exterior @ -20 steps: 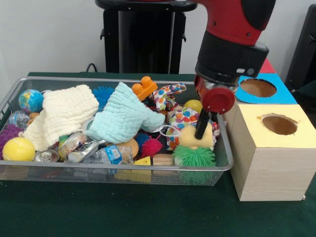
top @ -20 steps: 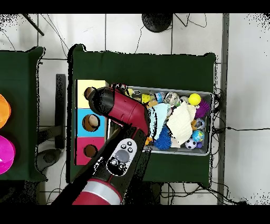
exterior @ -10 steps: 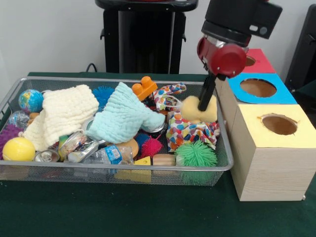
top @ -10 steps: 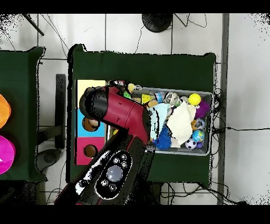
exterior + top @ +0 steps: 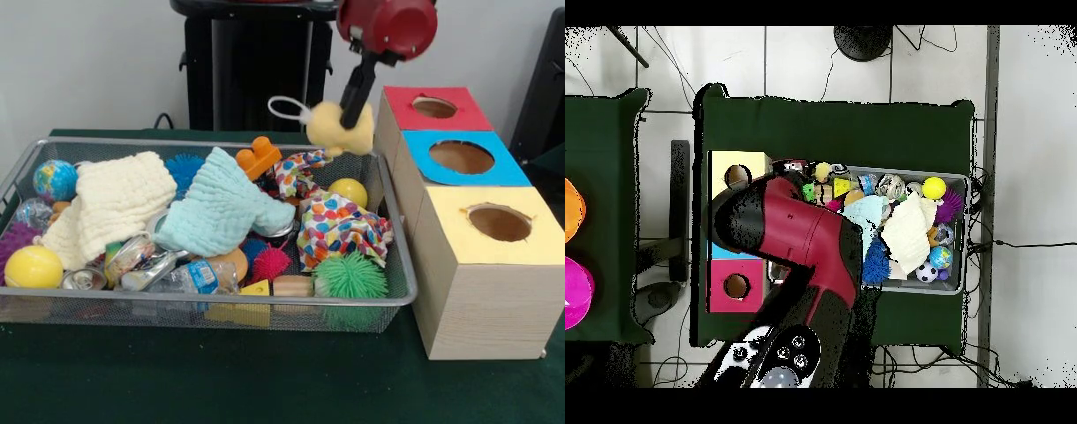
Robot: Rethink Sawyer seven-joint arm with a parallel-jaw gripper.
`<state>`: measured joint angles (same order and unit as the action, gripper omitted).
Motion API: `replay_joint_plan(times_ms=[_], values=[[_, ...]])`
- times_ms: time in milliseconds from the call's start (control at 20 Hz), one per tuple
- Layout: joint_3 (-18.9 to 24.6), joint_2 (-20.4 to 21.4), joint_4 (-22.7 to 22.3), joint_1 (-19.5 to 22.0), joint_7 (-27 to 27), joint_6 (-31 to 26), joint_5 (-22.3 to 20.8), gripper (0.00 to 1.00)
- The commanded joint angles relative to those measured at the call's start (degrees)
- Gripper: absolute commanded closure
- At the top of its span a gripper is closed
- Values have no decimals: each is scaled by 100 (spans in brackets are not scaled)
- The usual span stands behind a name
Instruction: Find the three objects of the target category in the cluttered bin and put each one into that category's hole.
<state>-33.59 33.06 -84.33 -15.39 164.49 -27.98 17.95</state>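
The wire mesh bin (image 5: 221,300) lies on the green table, full of mixed clutter; it also shows in the overhead view (image 5: 966,230). My gripper (image 5: 351,117) hangs from the red wrist (image 5: 388,25) and is shut on a soft yellow toy (image 5: 331,131) with a white loop (image 5: 282,108). The toy hangs in the air above the bin's near right part, higher than the red-topped box (image 5: 433,108). The blue-topped box (image 5: 461,157) and the yellow-topped box (image 5: 499,221) stand nearer the camera, each with a round hole. In the overhead view the arm (image 5: 795,230) hides the gripper.
In the bin lie a cream cloth (image 5: 115,203), a light blue cloth (image 5: 221,208), a polka-dot cloth (image 5: 340,230), a green spiky ball (image 5: 350,276), yellow balls (image 5: 33,267), a globe ball (image 5: 55,179), an orange brick (image 5: 258,157), cans and a bottle (image 5: 190,276).
The gripper has risen out of the bin's right end with the yellow toy in it, moving almost straight up. The polka-dot cloth and green ball under it now show.
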Motion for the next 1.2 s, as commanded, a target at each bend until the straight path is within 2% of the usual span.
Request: replay_joint_plan(times_ms=[50,100,250,350,500,550,650,750,850,1000,1200], values=[[967,1000,-769,200,-2054,-910,-1057,100],[1045,1154,-838,216,-2234,-893,-1239,100],[1406,1646,-1062,384,-3248,-986,-1921,100],[1413,1851,-1068,306,-3890,-1210,-2539,100],[1987,2155,-1309,702,-4649,-2378,-2582,100],[2218,2290,-1548,871,-4716,-2311,-2470,100],[2363,2444,-1861,962,-4788,-1826,-2511,100],[2654,2637,-2203,1154,-5257,-1610,-2543,100],[2731,2816,-2466,1218,-5485,-1655,-2586,100],[2784,3133,-3022,1310,-5719,-1244,-2704,100],[3032,3169,-3885,1541,-5713,-650,-2732,100]])
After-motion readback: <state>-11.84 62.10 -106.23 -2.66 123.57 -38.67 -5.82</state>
